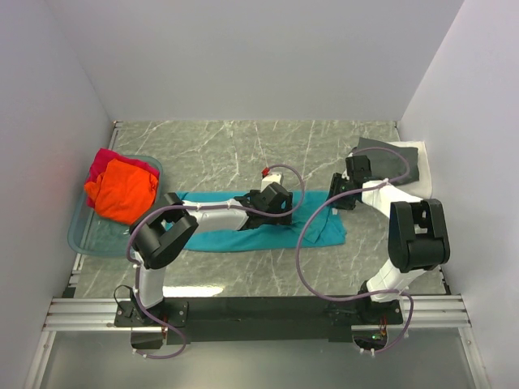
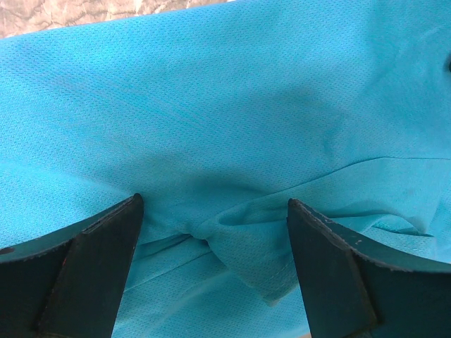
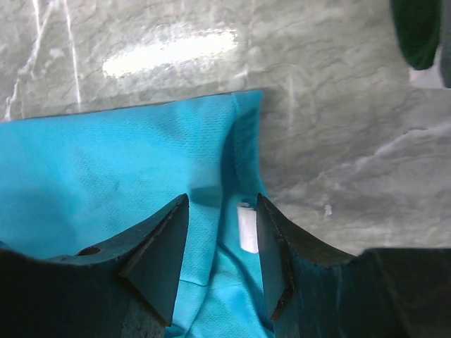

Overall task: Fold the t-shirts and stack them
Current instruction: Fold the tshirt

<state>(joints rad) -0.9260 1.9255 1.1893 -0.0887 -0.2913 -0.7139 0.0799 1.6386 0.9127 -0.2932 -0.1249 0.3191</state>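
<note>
teal t-shirt [image 2: 225, 105] lies under the wide-spread left jaws, its hem [image 3: 245, 141] between the parted right jaws.

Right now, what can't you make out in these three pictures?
Top view: the left arm covers the middle of the teal t-shirt.
Top view: the orange t-shirt hides most of the magenta-red t-shirt.
Top view: the right arm overlaps the dark grey t-shirt.
Wrist views: frame edges crop the teal t-shirt.
</note>
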